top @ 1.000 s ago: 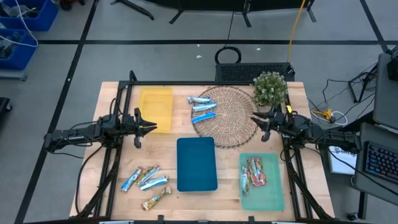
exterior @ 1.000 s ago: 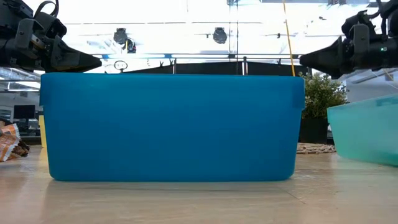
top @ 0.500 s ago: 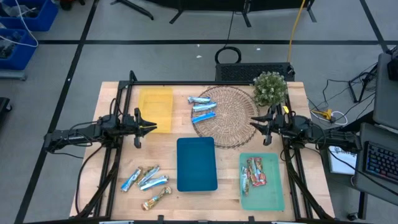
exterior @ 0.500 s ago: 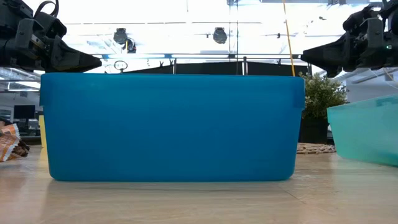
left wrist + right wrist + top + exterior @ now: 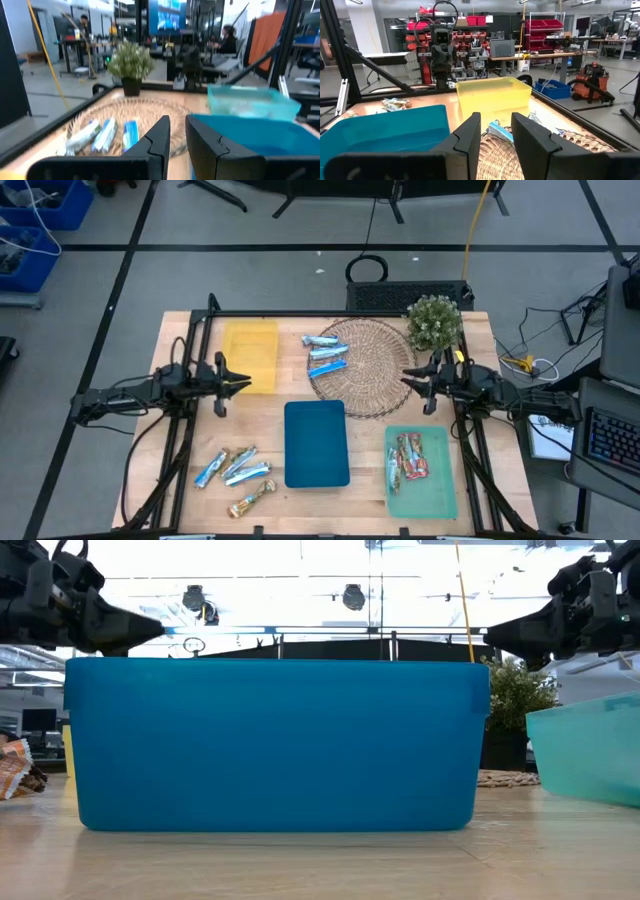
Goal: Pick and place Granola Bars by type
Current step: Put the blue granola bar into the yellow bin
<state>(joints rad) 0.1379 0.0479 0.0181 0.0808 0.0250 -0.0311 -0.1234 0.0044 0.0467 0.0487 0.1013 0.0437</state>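
Note:
Three blue-and-silver granola bars point(image 5: 325, 355) lie on the left part of a round wicker mat point(image 5: 375, 370); they also show in the left wrist view point(image 5: 105, 135). Several more bars, blue-silver and tan-gold point(image 5: 237, 472), lie on the table near its near left corner. Red and orange bars point(image 5: 410, 455) lie in the teal tray point(image 5: 446, 480). My left gripper point(image 5: 245, 385) hovers open by a narrow gap beside the yellow tray point(image 5: 250, 345). My right gripper point(image 5: 405, 378) hovers open over the mat's right edge. Both are empty.
The blue tray point(image 5: 316, 445) sits in the middle near the front and fills the low view point(image 5: 275, 740). A potted plant point(image 5: 434, 322) stands at the far right, just behind my right gripper. Bare wood lies between the yellow tray and the near-left bars.
My right gripper has turned a little and shifted slightly toward the near edge over the mat's right rim. My left gripper has risen slightly. No bar has moved.

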